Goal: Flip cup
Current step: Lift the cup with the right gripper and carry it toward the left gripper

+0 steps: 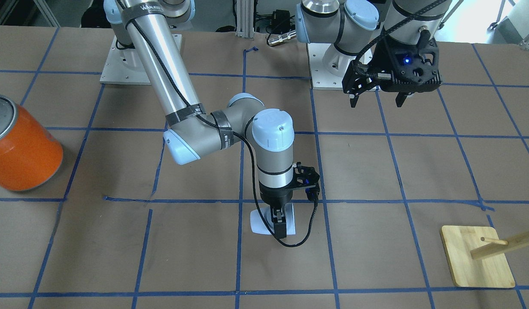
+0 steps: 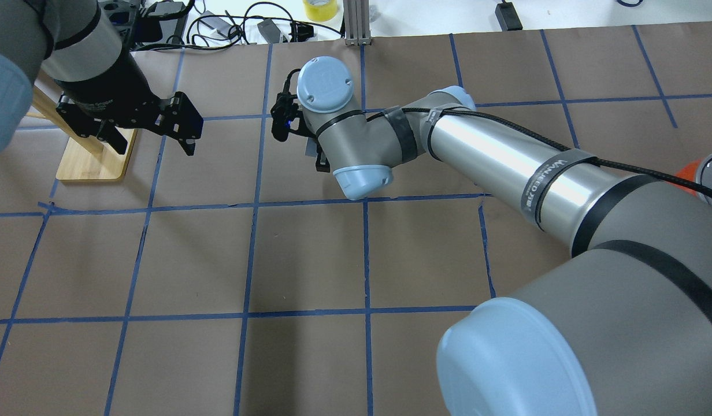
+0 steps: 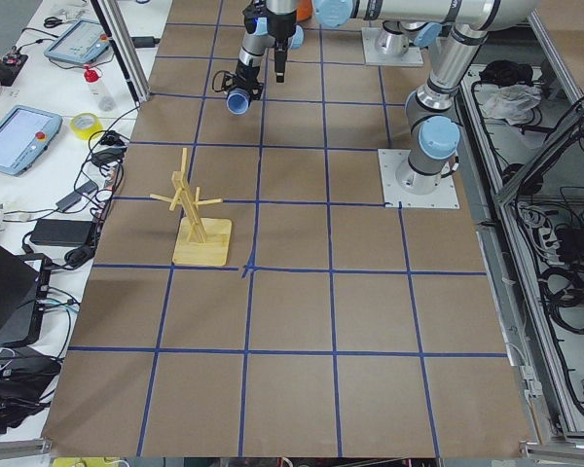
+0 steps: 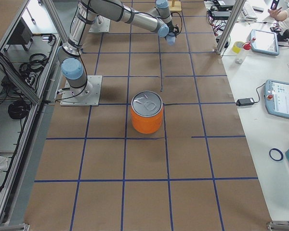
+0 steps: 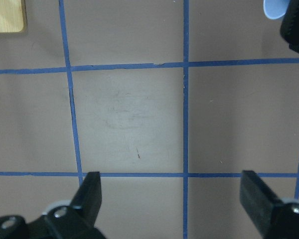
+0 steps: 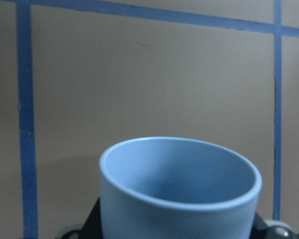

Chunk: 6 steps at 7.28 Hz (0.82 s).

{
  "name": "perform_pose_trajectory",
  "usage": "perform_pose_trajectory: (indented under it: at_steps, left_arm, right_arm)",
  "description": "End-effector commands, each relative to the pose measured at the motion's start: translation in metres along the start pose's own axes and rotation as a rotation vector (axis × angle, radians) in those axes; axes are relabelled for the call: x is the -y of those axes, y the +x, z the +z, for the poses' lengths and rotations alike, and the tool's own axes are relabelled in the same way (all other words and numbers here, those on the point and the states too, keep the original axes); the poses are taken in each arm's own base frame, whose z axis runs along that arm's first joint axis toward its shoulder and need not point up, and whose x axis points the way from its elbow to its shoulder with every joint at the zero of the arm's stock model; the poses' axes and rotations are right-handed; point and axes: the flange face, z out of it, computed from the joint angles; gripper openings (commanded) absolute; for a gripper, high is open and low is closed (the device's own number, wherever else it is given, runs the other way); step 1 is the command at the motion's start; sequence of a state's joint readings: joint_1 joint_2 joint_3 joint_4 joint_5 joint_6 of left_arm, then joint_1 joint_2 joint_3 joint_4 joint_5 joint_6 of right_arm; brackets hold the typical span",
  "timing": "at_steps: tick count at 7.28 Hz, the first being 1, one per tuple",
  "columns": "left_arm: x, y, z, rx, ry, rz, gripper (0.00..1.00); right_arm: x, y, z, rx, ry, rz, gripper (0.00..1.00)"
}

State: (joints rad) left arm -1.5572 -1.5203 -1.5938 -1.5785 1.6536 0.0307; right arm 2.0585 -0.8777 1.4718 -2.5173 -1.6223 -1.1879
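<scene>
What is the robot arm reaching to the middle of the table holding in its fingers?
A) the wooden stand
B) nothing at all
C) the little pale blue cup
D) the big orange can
C: the right arm's fingers are shut on the little pale blue cup, which sits right in front of the right wrist camera.

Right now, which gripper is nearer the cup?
Right. The right gripper is clamped on the cup itself; the left gripper hangs open in the air, well off to the cup's side, touching nothing.
</scene>
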Motion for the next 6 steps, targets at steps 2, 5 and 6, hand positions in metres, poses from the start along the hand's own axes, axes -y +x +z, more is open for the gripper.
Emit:
perform_pose_trajectory:
  at_steps: [2,5,6]
  left_arm:
    - [0.000,0.000,0.000,0.000,0.000,0.000,1.00]
    - [0.000,0.000,0.000,0.000,0.000,0.000,1.00]
    - [0.000,0.000,0.000,0.000,0.002,0.000,1.00]
  right_arm:
    - [0.006,-0.014,0.014,0.033,-0.005,-0.129,0.25]
    - [0.004,-0.020,0.019,0.047,-0.012,-0.124,0.44]
    - [0.004,-0.020,0.019,0.047,-0.012,-0.118,0.66]
